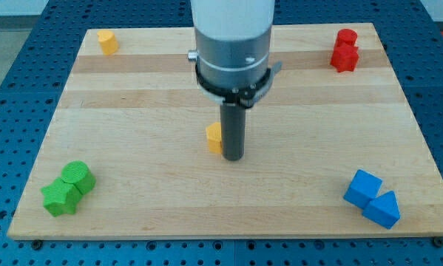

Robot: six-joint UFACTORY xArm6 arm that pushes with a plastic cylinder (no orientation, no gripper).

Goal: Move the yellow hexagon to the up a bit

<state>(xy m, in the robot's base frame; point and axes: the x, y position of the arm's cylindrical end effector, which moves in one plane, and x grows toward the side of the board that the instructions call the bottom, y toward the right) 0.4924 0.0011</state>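
The yellow hexagon (214, 137) sits near the middle of the wooden worktop (132, 96), tight against the left side of the dark rod and a little farther away than the tip (232, 159). The arm ends in that plain rod, not a pincer, so nothing about it can be apart or together. The block stands flat side up. It is squat, half hidden by the rod, and I cannot tell any long axis or facing. A second yellow block (106, 41) lies at the far left corner, well apart.
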